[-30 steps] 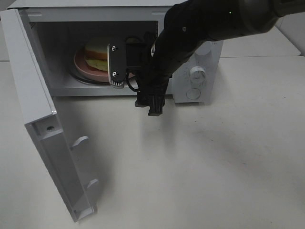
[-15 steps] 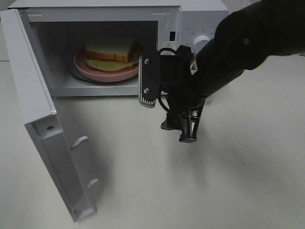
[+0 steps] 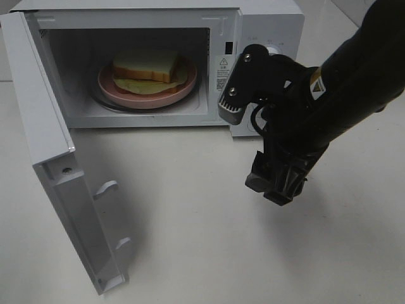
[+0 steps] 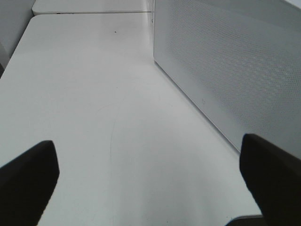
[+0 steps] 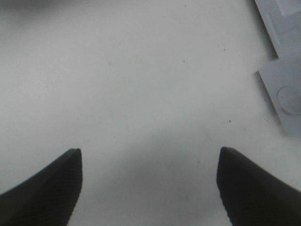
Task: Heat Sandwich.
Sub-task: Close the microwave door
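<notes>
Sandwich: square, white bread, tan crust, pale green and yellow showing at the lower edge. It lies flat on the round pink plate, inside the microwave cavity, at about 11 o'clock in the high view.

Door: swung fully open, hinged on the cavity's 9 o'clock side, its free edge reaching toward 7 o'clock.

Right end effector: outside the cavity, at about 4 o'clock from the plate and well apart from it, in front of the control panel. It points down over the desk. In its wrist view we see the two dark fingers spread wide, with only bare desk between them; it has hold of nothing.

Left end effector: we do not find it in the high view. Its wrist view shows the fingers as far apart as they go, holding nothing, low over the desk and near the outer face of the microwave's open door.
</notes>
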Robot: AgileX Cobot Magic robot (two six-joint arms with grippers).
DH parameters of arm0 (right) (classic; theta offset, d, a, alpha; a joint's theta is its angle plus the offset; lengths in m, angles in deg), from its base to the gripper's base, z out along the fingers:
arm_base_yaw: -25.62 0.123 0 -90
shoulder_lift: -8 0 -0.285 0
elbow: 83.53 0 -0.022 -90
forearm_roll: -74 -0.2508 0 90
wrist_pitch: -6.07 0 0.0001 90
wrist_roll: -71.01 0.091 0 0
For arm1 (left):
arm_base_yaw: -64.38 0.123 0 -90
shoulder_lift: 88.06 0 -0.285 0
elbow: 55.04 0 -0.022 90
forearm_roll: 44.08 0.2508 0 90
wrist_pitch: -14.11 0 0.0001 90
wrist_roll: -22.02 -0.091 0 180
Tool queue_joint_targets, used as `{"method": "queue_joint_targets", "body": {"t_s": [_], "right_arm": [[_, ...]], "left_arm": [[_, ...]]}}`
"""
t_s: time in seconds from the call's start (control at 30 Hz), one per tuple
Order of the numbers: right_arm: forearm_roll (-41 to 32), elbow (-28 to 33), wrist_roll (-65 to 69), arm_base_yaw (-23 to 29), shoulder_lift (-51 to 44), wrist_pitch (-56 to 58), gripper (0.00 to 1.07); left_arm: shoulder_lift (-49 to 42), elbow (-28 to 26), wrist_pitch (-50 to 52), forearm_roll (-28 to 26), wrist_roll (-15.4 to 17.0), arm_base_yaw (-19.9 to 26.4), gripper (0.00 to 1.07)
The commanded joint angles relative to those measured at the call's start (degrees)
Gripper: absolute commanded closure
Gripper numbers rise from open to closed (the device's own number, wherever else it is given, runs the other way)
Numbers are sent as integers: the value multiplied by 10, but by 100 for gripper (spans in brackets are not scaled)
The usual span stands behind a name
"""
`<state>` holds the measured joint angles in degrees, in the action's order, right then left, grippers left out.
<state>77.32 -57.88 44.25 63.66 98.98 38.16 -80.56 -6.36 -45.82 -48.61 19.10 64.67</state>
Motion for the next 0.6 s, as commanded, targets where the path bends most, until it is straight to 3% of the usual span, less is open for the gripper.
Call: {"method": "queue_joint_targets", "body": {"t_s": [0.03, 0.33, 0.6], "right_arm": [[-1, 2, 50, 2, -21, 36, 31], [-2, 2, 208, 2, -104, 170, 31], [-10, 2, 257, 2, -180, 285, 31]], "left_arm": [[-16, 2, 5, -2, 3, 2, 1], [-16, 2, 5, -2, 3, 2, 1], [-16, 2, 5, -2, 3, 2, 1]]}}
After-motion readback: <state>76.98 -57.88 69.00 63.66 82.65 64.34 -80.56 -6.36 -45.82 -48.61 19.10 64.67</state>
